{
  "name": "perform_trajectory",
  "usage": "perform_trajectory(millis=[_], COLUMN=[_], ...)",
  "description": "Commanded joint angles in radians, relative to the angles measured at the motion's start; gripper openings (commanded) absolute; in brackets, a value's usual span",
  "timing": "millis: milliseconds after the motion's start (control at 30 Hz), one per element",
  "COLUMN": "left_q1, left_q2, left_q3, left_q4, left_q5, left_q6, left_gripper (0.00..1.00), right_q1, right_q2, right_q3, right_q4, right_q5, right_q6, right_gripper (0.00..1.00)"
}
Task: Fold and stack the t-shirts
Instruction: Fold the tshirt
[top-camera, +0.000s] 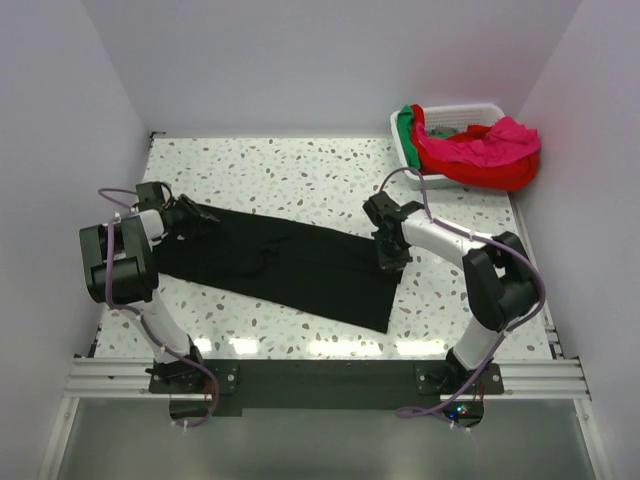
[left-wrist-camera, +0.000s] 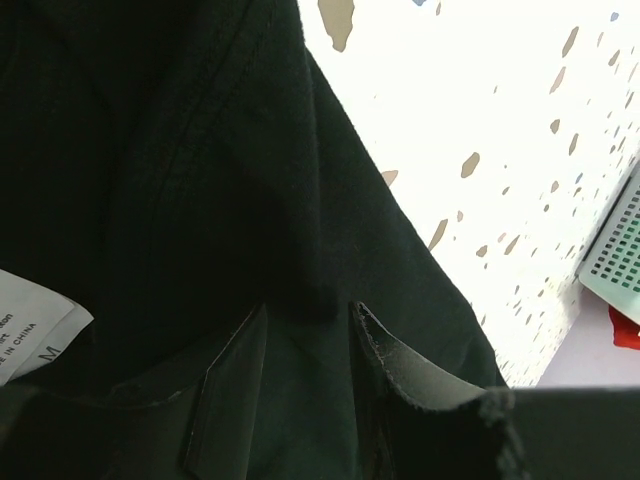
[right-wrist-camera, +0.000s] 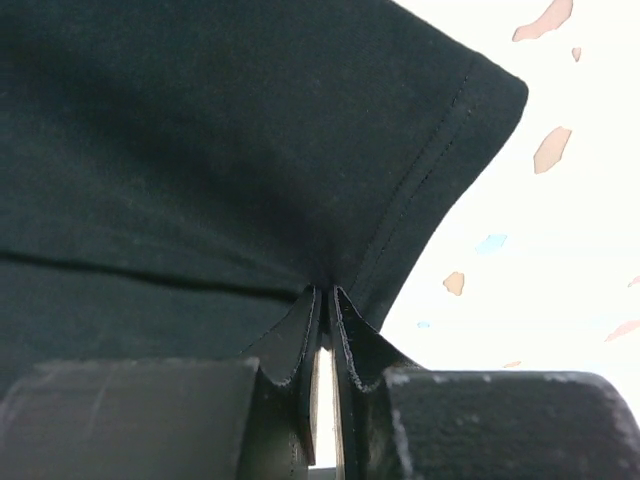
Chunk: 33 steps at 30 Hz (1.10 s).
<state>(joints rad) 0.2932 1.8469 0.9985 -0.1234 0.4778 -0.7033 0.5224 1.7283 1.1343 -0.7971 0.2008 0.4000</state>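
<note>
The right fingers (right-wrist-camera: 362, 352) are pinched on the hem of the black t-shirt (top-camera: 290, 265), likely to lift and fold it. The left fingers (left-wrist-camera: 405, 390) stand apart with cloth between them; I cannot tell if they squeeze.

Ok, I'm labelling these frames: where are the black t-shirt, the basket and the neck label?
black t-shirt (top-camera: 290, 265), top view, middle of the cloth.
basket (top-camera: 465, 106), top view, far rim.
neck label (left-wrist-camera: 35, 325), left wrist view, centre of the tag.
</note>
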Motion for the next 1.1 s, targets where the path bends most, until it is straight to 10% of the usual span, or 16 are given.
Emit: perform_trajectory(millis=[0, 267, 533, 1067], left_q1=[-0.002, -0.002, -0.002, -0.04], left_q2=[0.058, 0.077, 0.061, -0.132], left_q3=[0.002, 0.023, 0.061, 0.097], left_q4=[-0.002, -0.007, -0.025, -0.104], left_q5=[-0.08, -0.074, -0.074, -0.096], left_q6=[0.045, 0.056, 0.064, 0.03], left_gripper=[0.44, 0.44, 0.44, 0.46], right_q1=[-0.001, 0.017, 0.031, -0.005], right_q2=[-0.064, -0.041, -0.055, 0.007], right_q3=[-0.013, -0.019, 0.005, 0.148], right_q4=[-0.054, -0.048, -0.059, 0.002], right_q5=[-0.027, -0.112, -0.133, -0.029], right_q6=[-0.006, -0.012, -0.007, -0.089], right_gripper=[0.08, 0.11, 0.52, 0.47])
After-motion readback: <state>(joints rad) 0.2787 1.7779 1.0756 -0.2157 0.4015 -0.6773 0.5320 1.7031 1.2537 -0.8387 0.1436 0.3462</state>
